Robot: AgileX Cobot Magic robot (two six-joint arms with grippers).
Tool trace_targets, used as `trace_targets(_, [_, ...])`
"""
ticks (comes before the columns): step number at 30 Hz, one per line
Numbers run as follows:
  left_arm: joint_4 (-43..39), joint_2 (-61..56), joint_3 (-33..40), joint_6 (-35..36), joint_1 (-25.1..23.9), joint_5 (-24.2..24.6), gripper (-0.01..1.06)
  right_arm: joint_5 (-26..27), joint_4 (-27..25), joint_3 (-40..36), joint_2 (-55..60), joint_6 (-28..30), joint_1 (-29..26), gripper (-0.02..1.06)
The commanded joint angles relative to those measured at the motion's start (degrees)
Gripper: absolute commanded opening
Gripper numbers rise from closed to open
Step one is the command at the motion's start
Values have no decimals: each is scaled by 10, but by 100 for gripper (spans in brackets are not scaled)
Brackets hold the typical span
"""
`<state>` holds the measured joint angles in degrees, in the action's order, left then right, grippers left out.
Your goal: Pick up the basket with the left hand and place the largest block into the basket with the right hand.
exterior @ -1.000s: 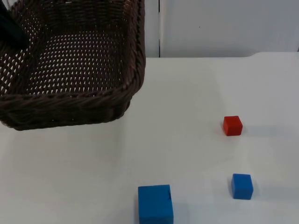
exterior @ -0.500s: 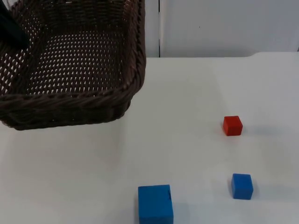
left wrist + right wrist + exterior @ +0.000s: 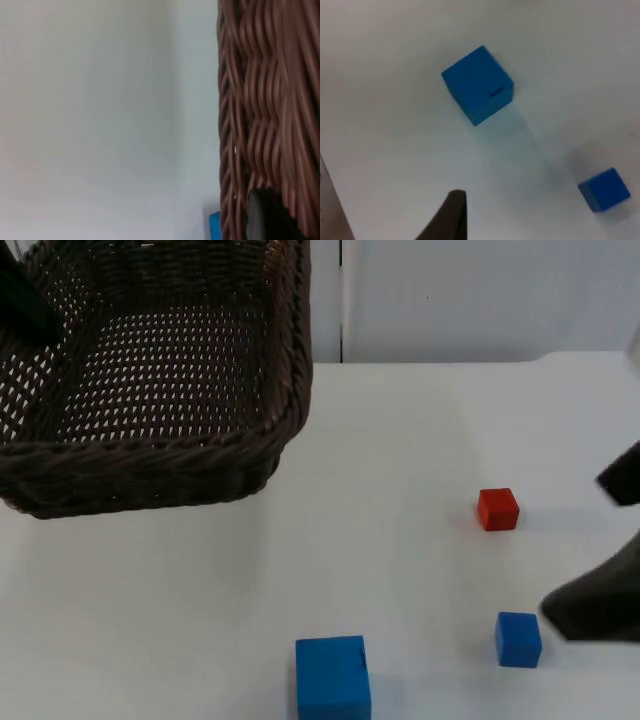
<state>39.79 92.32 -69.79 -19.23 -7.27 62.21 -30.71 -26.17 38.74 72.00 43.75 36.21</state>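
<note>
The dark brown wicker basket (image 3: 150, 455) hangs above the table at the far left, and my left gripper (image 3: 22, 302) is shut on its left rim. Its woven wall (image 3: 260, 100) stands close in the left wrist view, with a black fingertip (image 3: 265, 217) against it. The largest block, a blue cube (image 3: 333, 677) (image 3: 477, 85), rests at the table's front edge near the middle. My right gripper (image 3: 592, 548) comes in from the right edge, open, its two fingers apart just right of the small blue cube (image 3: 518, 639) (image 3: 604, 189).
A small red cube (image 3: 497, 509) sits on the table behind the small blue one. White table top (image 3: 380, 490) lies between the basket and the cubes. The grey partition wall (image 3: 480, 300) closes off the back.
My right arm has come into the top view from the right edge, reaching toward the small blue cube. The basket and all three cubes have stayed put.
</note>
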Motion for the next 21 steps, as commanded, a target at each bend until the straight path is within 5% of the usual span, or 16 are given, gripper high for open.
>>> trace_targets(1, [22, -8, 0, -2, -1, 4, 0, 31, 8, 4, 24, 14, 21, 105])
trace_targets(10, [18, -8, 0, -2, -1, 2, 0, 53, 6, 81, 182, 32, 58, 105])
trace_targets(21, [17, -8, 0, -2, -1, 1, 0, 145, 6, 87, 260, 53, 58, 105])
